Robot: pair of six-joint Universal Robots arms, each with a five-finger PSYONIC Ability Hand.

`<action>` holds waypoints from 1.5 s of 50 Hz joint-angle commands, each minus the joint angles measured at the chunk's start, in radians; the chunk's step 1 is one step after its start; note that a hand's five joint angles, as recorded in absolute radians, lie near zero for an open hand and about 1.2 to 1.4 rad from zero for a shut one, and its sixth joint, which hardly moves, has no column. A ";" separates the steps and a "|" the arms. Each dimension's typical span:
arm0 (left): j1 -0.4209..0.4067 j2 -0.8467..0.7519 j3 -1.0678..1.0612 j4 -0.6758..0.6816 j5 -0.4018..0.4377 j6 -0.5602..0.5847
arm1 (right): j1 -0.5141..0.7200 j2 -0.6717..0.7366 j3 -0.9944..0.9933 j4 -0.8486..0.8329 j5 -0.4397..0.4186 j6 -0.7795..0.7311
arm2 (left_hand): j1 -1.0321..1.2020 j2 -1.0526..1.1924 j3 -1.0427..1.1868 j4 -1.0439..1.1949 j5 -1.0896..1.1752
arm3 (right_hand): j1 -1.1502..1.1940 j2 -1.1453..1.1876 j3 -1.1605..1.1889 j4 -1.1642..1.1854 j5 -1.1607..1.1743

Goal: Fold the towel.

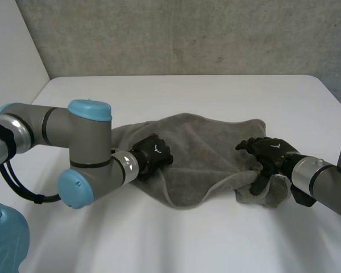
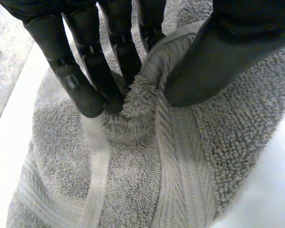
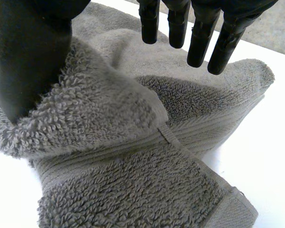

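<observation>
You're barely into this one. In front of the grey concrete wall, on the white table, the grey towel lies mid-table as a rumpled heap, bunched and lopsided, with no clean fold that I can judge as done. Squaring it up and making every fold is yet to come. Your left hand sits at the towel's left edge. Its fingers and thumb are closed onto a raised ridge of terry, pinching it. Your right hand is over the towel's right end. The thumb rests against a turned-over flap, while the fingers are straight and clear of the cloth, so it grips nothing. The table around the towel is bare.
</observation>
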 commanded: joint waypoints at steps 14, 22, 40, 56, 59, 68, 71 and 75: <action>0.038 0.278 -0.196 0.115 -0.149 -0.258 | -0.009 -0.041 -0.019 0.015 0.005 0.001 | 0.006 -0.043 -0.072 -0.064 -0.213 | -0.052 -0.079 -0.071 -0.079 -0.060; 0.105 0.418 -0.388 0.236 -0.197 -0.445 | -0.012 -0.158 -0.020 0.040 0.002 0.001 | 0.006 -0.043 -0.072 -0.064 -0.213 | -0.052 -0.079 -0.071 -0.079 -0.060; 0.144 0.517 -0.724 0.538 -0.212 -0.522 | -0.149 -0.215 0.029 0.274 -0.086 -0.160 | 0.006 -0.043 -0.072 -0.064 -0.213 | -0.052 -0.079 -0.071 -0.079 -0.060; 0.144 0.536 -0.751 0.549 -0.209 -0.522 | -0.203 -0.046 0.006 0.201 -0.066 -0.142 | 0.006 -0.043 -0.072 -0.064 -0.213 | -0.052 -0.079 -0.071 -0.079 -0.060; 0.142 0.536 -0.756 0.555 -0.209 -0.522 | -0.203 0.018 -0.029 0.198 -0.060 -0.119 | 0.006 -0.043 -0.072 -0.064 -0.213 | -0.052 -0.079 -0.071 -0.079 -0.060; 0.142 0.536 -0.765 0.572 -0.209 -0.522 | -0.170 0.103 -0.084 0.195 -0.060 -0.068 | 0.006 -0.043 -0.072 -0.064 -0.213 | 0.023 -0.004 0.004 -0.004 0.015; 0.142 0.536 -0.765 0.573 -0.208 -0.522 | -0.158 0.120 -0.098 0.195 -0.060 -0.051 | 0.006 -0.043 -0.072 -0.064 -0.213 | 0.126 0.099 0.107 0.098 0.117; 0.142 0.536 -0.766 0.573 -0.208 -0.522 | -0.152 0.120 -0.100 0.195 -0.063 -0.032 | 0.006 -0.043 -0.072 -0.064 -0.213 | 0.299 0.272 0.280 0.271 0.290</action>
